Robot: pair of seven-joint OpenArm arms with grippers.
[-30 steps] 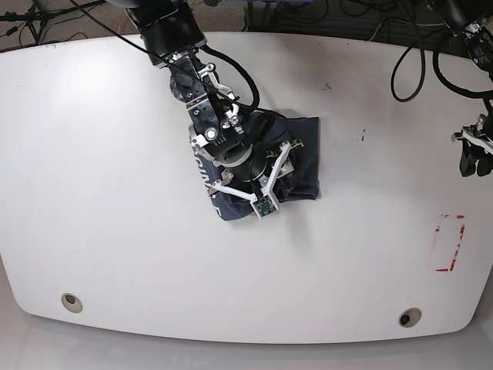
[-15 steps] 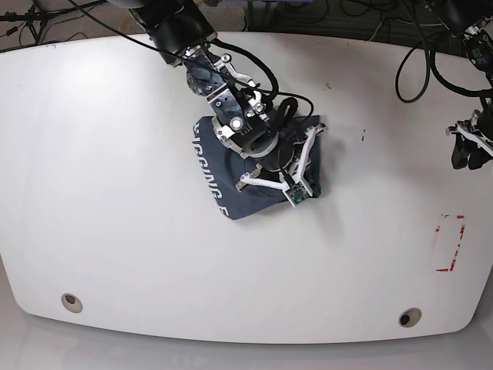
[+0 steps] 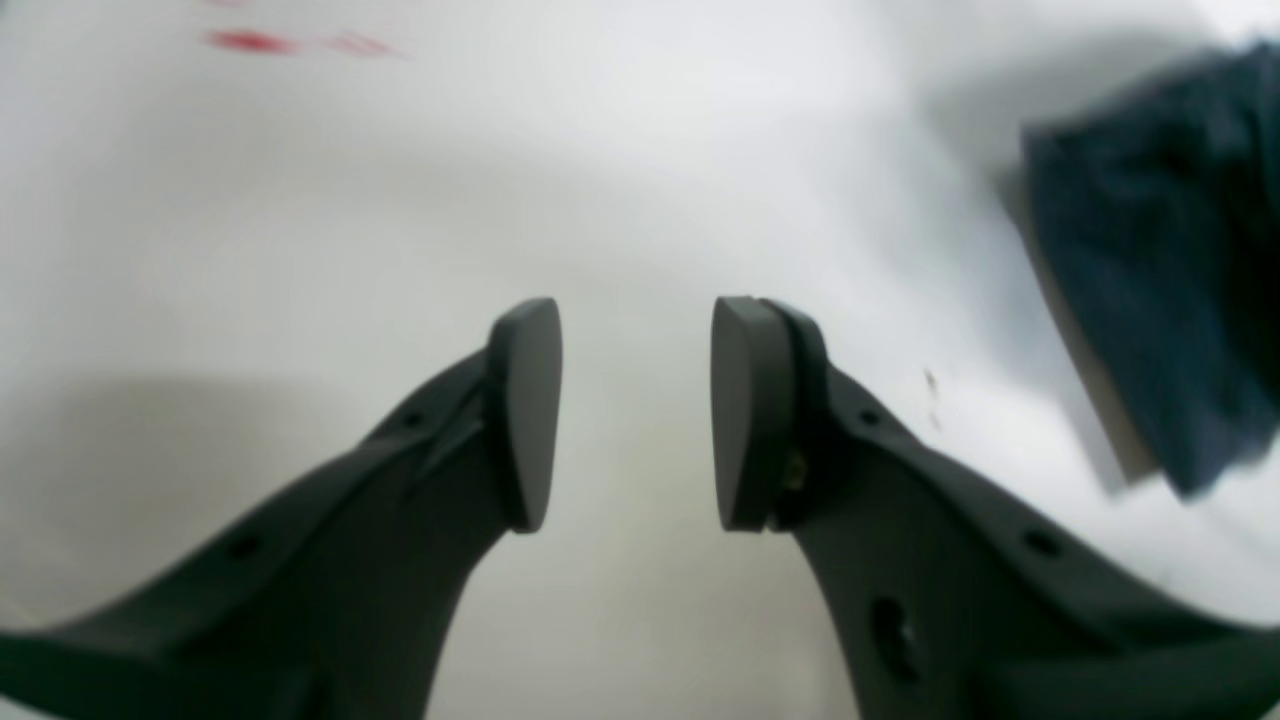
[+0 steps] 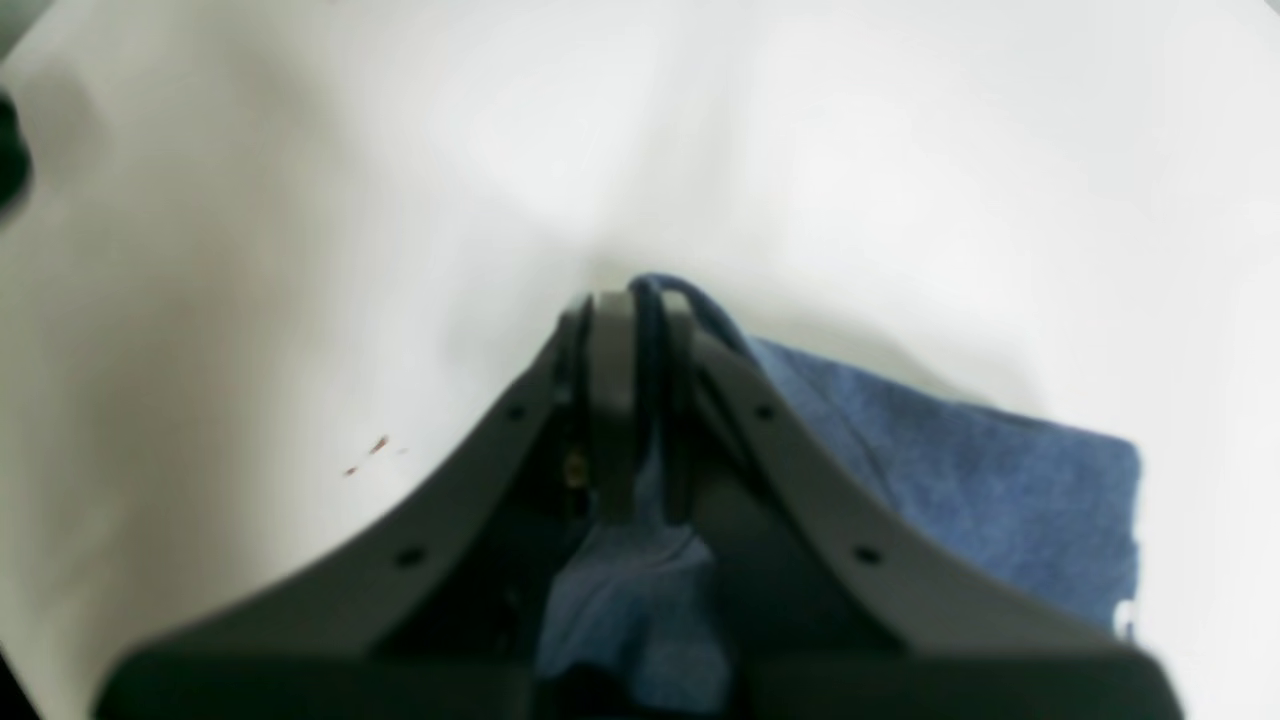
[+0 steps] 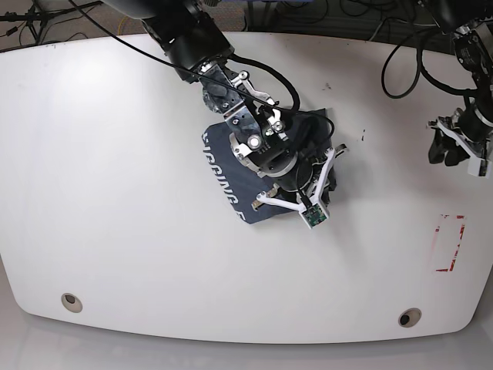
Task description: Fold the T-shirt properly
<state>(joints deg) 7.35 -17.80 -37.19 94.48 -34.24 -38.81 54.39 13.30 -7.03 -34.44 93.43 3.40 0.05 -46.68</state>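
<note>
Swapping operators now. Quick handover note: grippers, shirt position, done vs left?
Right gripper: shut on a fold of the T-shirt at its edge; the arm sits over the shirt in the base view.
Left gripper: open, empty, above bare table off to the side, clear of the shirt.
T-shirt: mid-table, bunched up in a loose, uneven heap, white lettering showing along one edge.
Done: no proper folds yet, judging by its shape.
Left: probably spread the shirt out flat, then fold it.

T-shirt (image 5: pixel 231 166) mid-table (image 5: pixel 115 193), under right gripper (image 4: pixel 640 300).
</note>
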